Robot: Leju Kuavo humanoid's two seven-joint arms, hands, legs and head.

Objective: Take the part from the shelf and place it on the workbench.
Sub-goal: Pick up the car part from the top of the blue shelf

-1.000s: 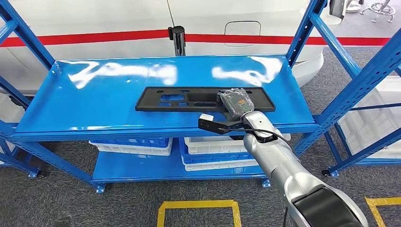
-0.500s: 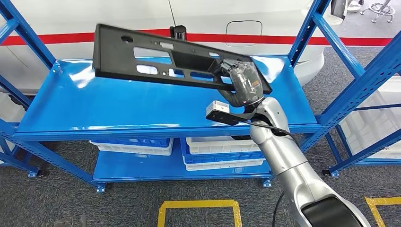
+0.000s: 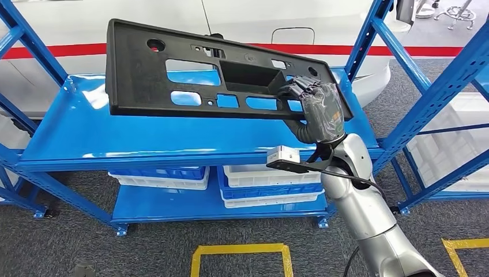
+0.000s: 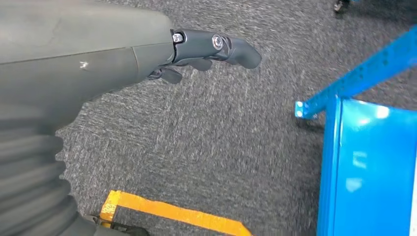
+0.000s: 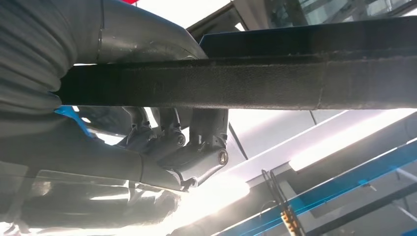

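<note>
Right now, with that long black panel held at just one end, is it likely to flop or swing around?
The black panel looks stiff: it stays straight though the right hand grips only one end. It probably is light for its size, being thin with many cutouts. Held so far off-centre above the shelf, it may twist or swing in the grip.

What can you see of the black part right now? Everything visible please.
The black part is a long, flat rectangular panel, matte and plastic-looking, with a raised rim. It has several rectangular cutouts, a deeper recessed pocket near the middle, and small round holes. It is lifted clear of the blue shelf, tilted up to face the head camera, its long axis roughly level. The right hand grips its right end; nothing else touches it. The right wrist view shows its edge as a dark, rough-textured bar.
</note>
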